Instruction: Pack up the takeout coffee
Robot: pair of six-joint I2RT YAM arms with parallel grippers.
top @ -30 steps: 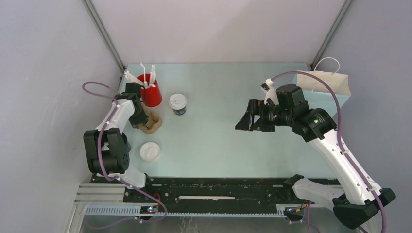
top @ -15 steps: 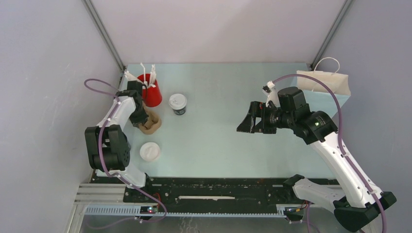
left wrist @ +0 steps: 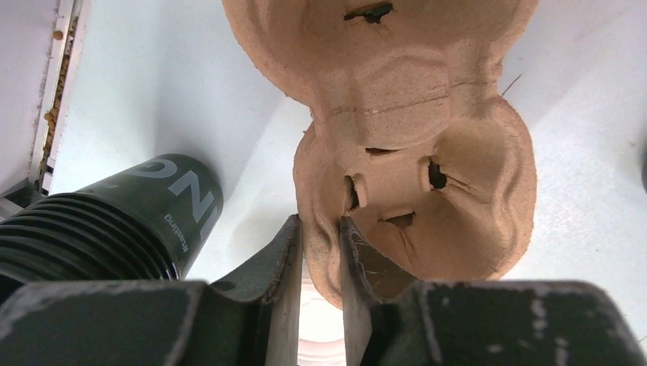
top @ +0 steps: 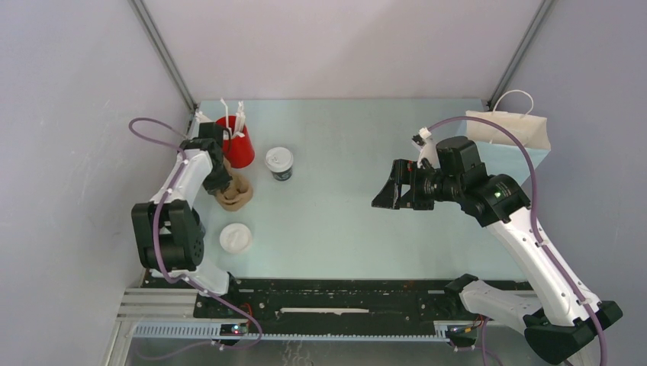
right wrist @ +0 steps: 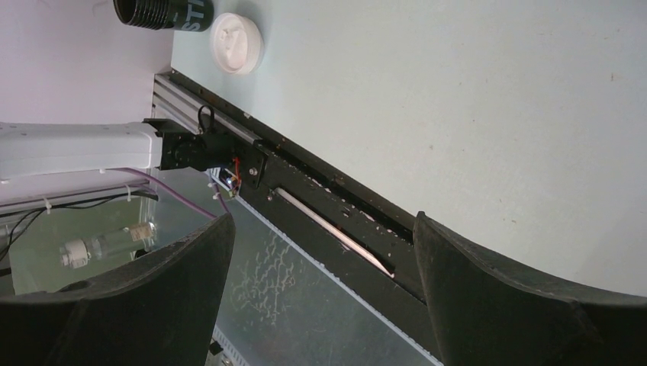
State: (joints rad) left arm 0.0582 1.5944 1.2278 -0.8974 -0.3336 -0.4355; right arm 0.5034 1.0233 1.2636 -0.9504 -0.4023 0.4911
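Upright takeout coffee [top: 279,163] stands just right of the left tool [top: 223,184], which pinches the pulp cup tray [top: 238,197]; the right tool [top: 385,191] gapes, distant.

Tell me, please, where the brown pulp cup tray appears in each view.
Top external: cup tray on the left side, just below the red cup.
Left wrist: centre, its rim inside the left end effector.
Right wrist: not in it.
Shared landmark: the round white lid, in all three.
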